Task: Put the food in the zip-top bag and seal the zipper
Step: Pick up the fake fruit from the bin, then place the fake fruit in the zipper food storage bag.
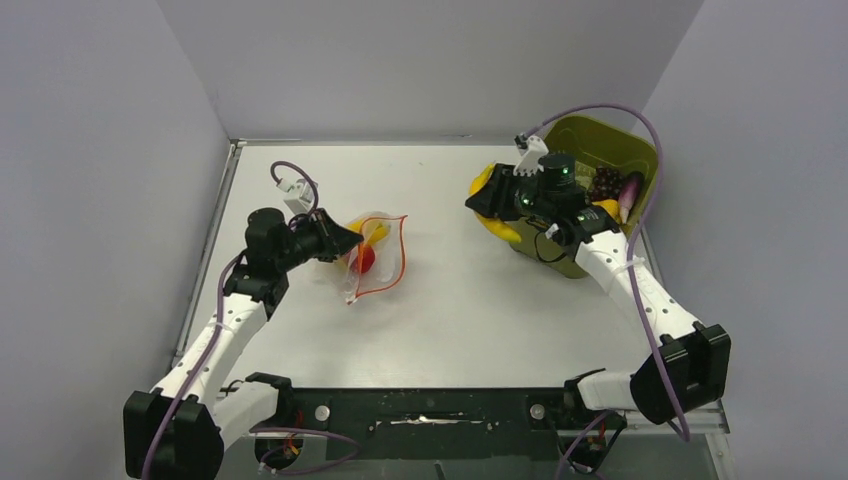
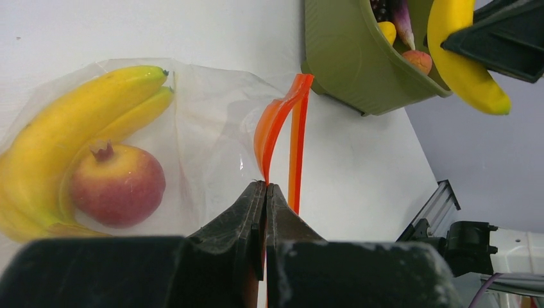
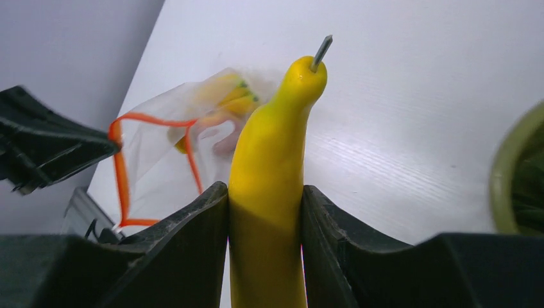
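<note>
The zip-top bag (image 1: 378, 262) lies left of the table's middle, mouth open toward the right. Inside it are yellow bananas (image 2: 83, 109) and a red round fruit (image 2: 117, 185). My left gripper (image 2: 265, 186) is shut on the upper lip of the orange-red zipper (image 2: 280, 122) and holds that lip raised. My right gripper (image 3: 265, 188) is shut on another yellow banana (image 3: 276, 147), in the air beside the bin, its stem pointing toward the back of the table. In the top view the right gripper (image 1: 487, 200) hangs well to the right of the bag.
An olive-green bin (image 1: 600, 125) stands at the back right with more food inside, among it a purple eggplant (image 1: 632, 190) and a peach (image 2: 418, 60). The bin's wall (image 2: 346, 58) is close behind the right gripper. Grey walls enclose the table.
</note>
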You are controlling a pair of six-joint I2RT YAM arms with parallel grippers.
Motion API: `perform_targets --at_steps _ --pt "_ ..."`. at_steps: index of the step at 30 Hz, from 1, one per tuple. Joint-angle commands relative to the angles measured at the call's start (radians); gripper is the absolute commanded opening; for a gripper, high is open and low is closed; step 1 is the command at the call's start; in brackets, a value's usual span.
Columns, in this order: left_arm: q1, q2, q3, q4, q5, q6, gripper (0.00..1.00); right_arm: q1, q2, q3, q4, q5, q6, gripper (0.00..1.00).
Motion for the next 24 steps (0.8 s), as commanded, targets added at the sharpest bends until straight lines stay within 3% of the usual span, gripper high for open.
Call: perform_targets --at_steps 1,8,24 --pt "0.003 0.019 0.043 0.12 0.015 -0.051 0.0 0.087 -0.037 0.0 0.098 -0.122 0.043 0.35" --pt "0.003 0.061 0.053 0.193 0.068 -0.113 0.0 0.19 -0.014 -0.012 0.162 -0.213 0.068 0.36" --pt "0.003 0.033 0.022 0.223 0.1 -0.124 0.0 0.412 0.173 0.081 0.104 -0.17 0.147 0.38"
